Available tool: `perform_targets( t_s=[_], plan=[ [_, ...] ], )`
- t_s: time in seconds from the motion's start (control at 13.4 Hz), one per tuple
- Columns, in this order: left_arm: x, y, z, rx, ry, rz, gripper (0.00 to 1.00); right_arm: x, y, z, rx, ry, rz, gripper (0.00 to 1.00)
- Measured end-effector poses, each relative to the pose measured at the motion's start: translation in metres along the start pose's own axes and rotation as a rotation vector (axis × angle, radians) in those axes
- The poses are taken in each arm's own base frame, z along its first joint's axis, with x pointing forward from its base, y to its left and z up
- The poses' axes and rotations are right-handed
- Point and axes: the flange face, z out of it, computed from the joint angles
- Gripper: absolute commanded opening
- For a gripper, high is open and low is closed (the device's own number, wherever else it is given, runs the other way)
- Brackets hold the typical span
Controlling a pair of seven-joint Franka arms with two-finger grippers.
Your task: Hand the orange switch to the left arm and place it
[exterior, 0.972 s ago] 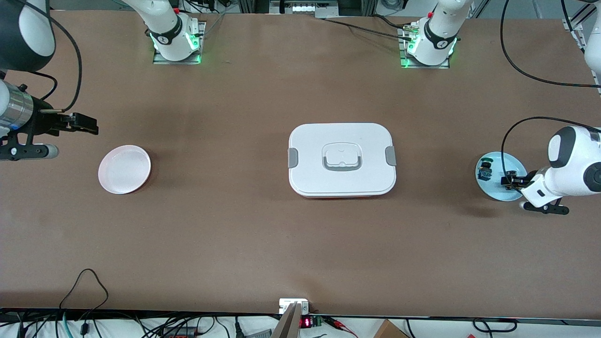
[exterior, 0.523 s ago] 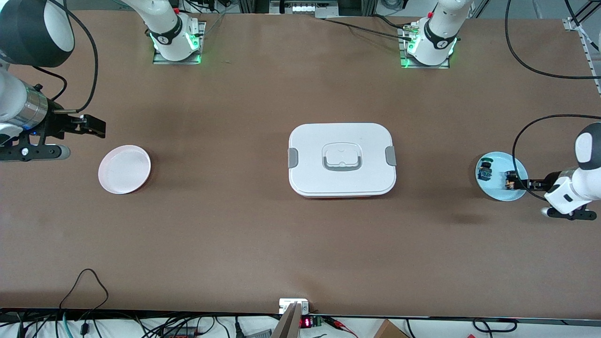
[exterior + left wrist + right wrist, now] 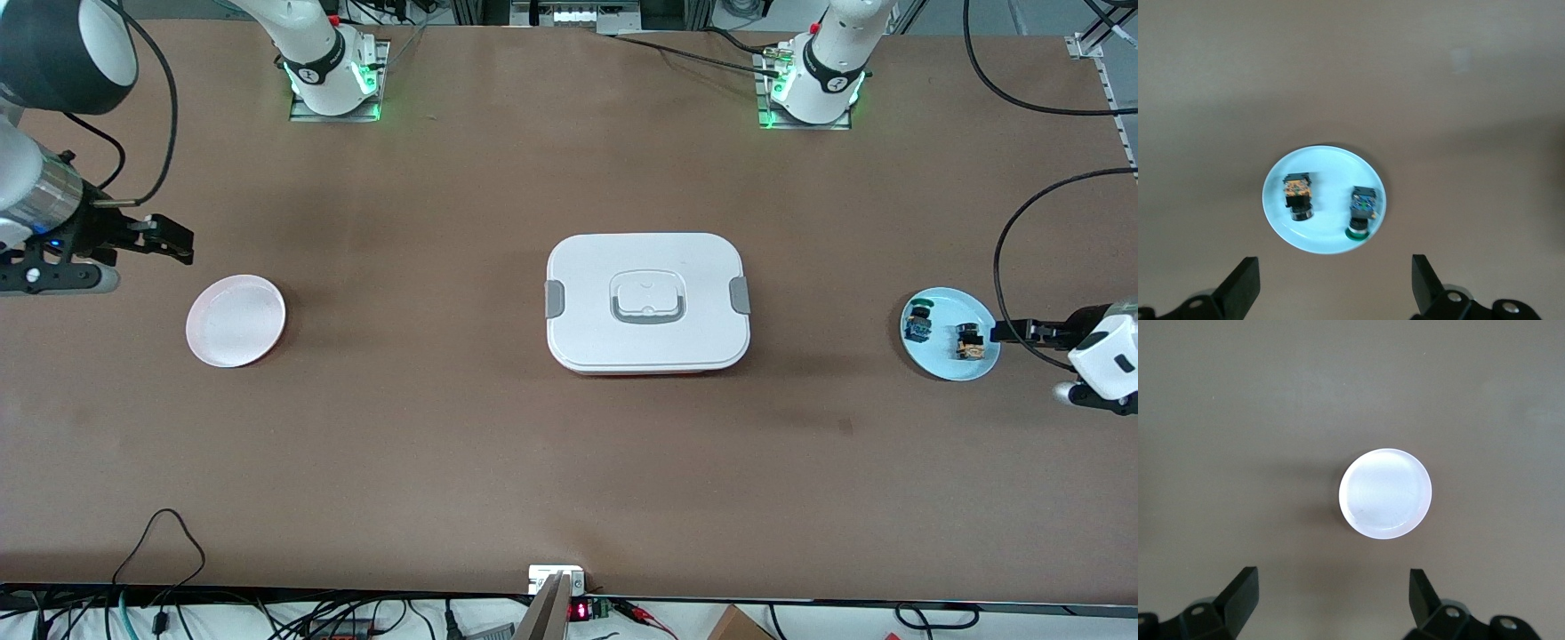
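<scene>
Orange switch (image 3: 1297, 194): lies on pale blue plate (image 3: 980, 369) beside green-capped switch (image 3: 1362, 211), at left arm's end. Likely light, rigid; grip across its body. Left gripper (image 3: 1335, 288) spread, empty, above plate. Right gripper (image 3: 1333, 603) spread, empty, waiting near white plate (image 3: 1385, 493).

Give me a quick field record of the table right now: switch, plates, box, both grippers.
orange switch: on blue plate, beside green-capped switch
blue plate: left arm's end of table
pink plate: bare, right arm's end
box: lidded, between the plates
left gripper: open, empty, beside blue plate
right gripper: open, empty, near pink plate
</scene>
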Motion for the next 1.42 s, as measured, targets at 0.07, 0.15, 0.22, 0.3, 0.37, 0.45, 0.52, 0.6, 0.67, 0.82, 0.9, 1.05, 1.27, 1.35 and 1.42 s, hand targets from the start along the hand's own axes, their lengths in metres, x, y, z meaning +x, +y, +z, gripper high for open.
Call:
perform_targets(
  t_s=[0.07, 0.15, 0.22, 0.3, 0.37, 0.45, 0.52, 0.6, 0.67, 0.82, 0.9, 1.05, 1.27, 1.35, 1.42],
  plan=[
    [-0.002, 0.007, -0.013, -0.005, 0.011, 0.030, 1.00, -0.001, 0.004, -0.005, 0.001, 0.010, 0.007, 1.00],
    [-0.006, 0.018, -0.027, -0.004, 0.015, 0.057, 1.00, -0.001, 0.007, -0.009, 0.001, 0.017, 0.011, 1.00],
    [-0.011, 0.035, -0.041, 0.008, -0.004, 0.084, 1.00, -0.001, 0.007, -0.010, 0.001, 0.019, 0.013, 1.00],
    [-0.016, 0.056, -0.057, 0.028, -0.023, 0.106, 1.00, -0.001, 0.007, -0.012, 0.002, 0.019, 0.013, 1.00],
    [-0.020, 0.078, -0.076, 0.057, -0.021, 0.124, 1.00, -0.002, 0.007, -0.013, 0.007, 0.016, 0.014, 1.00],
    [-0.027, 0.103, -0.098, 0.101, -0.008, 0.139, 1.00, -0.003, 0.006, -0.015, 0.020, 0.010, 0.016, 1.00],
    [-0.034, 0.127, -0.120, 0.152, 0.007, 0.144, 1.00, -0.004, 0.006, -0.017, 0.032, 0.003, 0.019, 1.00],
    [-0.044, 0.149, -0.139, 0.193, 0.020, 0.142, 1.00, -0.006, 0.008, -0.020, 0.039, -0.001, 0.023, 1.00],
    [-0.056, 0.167, -0.154, 0.216, 0.030, 0.131, 1.00, -0.007, 0.009, -0.022, 0.041, -0.003, 0.026, 1.00],
    [-0.081, 0.183, -0.180, 0.212, 0.049, 0.084, 1.00, -0.009, 0.010, -0.027, 0.042, -0.008, 0.028, 1.00],
    [-0.092, 0.180, -0.189, 0.185, 0.059, 0.052, 1.00, -0.009, 0.010, -0.029, 0.043, -0.007, 0.028, 1.00],
    [-0.108, 0.155, -0.192, 0.107, 0.059, -0.010, 1.00, -0.010, 0.011, -0.031, 0.043, -0.007, 0.027, 1.00],
    [-0.124, 0.099, -0.171, -0.048, 0.050, -0.110, 1.00, -0.011, 0.011, -0.031, 0.043, -0.015, 0.027, 1.00],
    [-0.126, 0.084, -0.160, -0.066, 0.061, -0.133, 1.00, -0.011, 0.012, -0.031, 0.043, -0.018, 0.029, 1.00],
    [-0.126, 0.077, -0.148, -0.073, 0.071, -0.146, 1.00, -0.011, 0.013, -0.030, 0.043, -0.020, 0.030, 1.00]
  ],
)
